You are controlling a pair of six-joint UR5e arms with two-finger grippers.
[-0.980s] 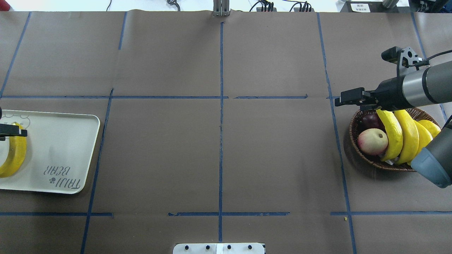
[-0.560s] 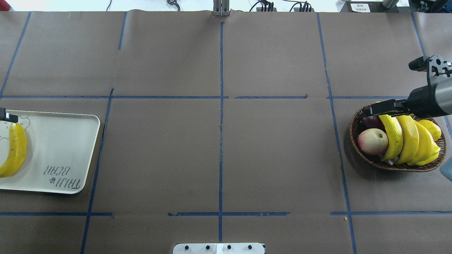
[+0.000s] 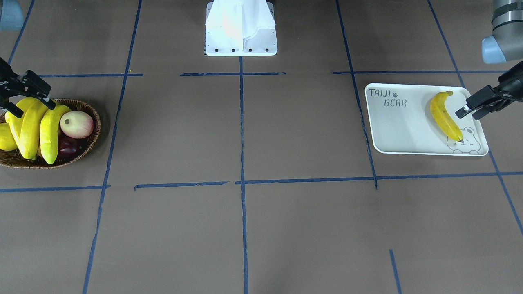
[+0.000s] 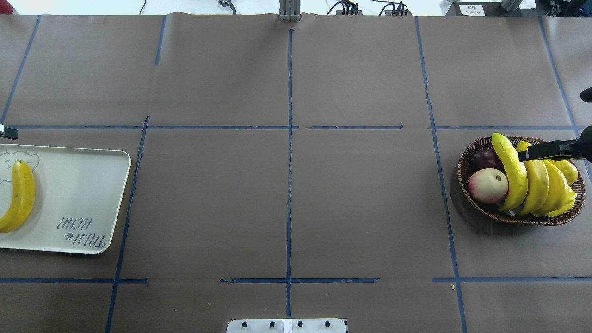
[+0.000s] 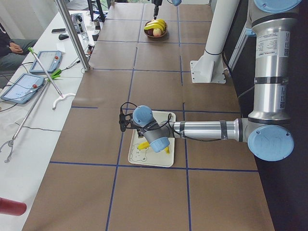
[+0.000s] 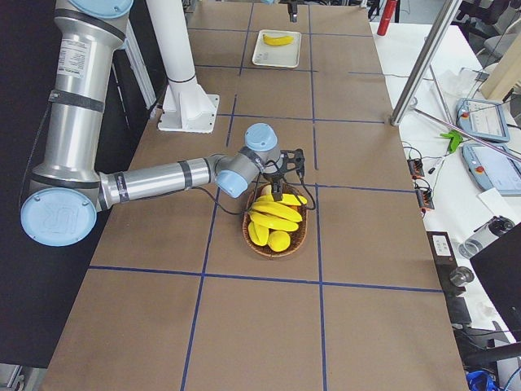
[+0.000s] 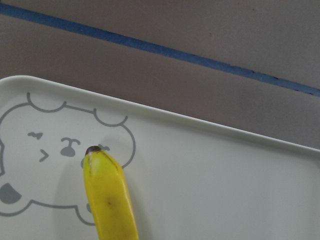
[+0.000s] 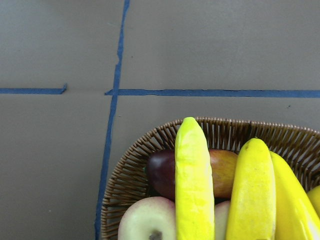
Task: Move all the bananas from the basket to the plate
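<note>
I was between two deliveries: one banana [image 4: 21, 194] lay alone on the plate [image 4: 83, 194], its dark tip on the bear drawing, and three bananas [image 4: 536, 185] were in the basket [image 4: 481, 209] at the other end of the desk [image 4: 208, 208], well apart from the plate. My left end effector [image 3: 470, 108] hung near the bear-drawing end of the plate, its fingers spread and holding nothing, so I judged its part of this round as finished. My right end effector [image 4: 525, 155] hovered over the upper ends of the bananas in the basket; in the front view its fingers looked spread apart and empty, not yet closed on any fruit. The three bananas lay packed side by side, touching each other, with a pale round fruit [image 4: 488, 185] and a dark red fruit [image 4: 485, 159] on one side and a short yellow fruit [image 4: 566, 169] on the other. The step in hand was, in my judgement, the approach for the second pick. The next move called for lowering the right fingers around only one banana, near its raised end, closing across its narrow width, and lifting it without dragging its neighbours; after that, the long way to the plate would probably need my left arm too
</note>
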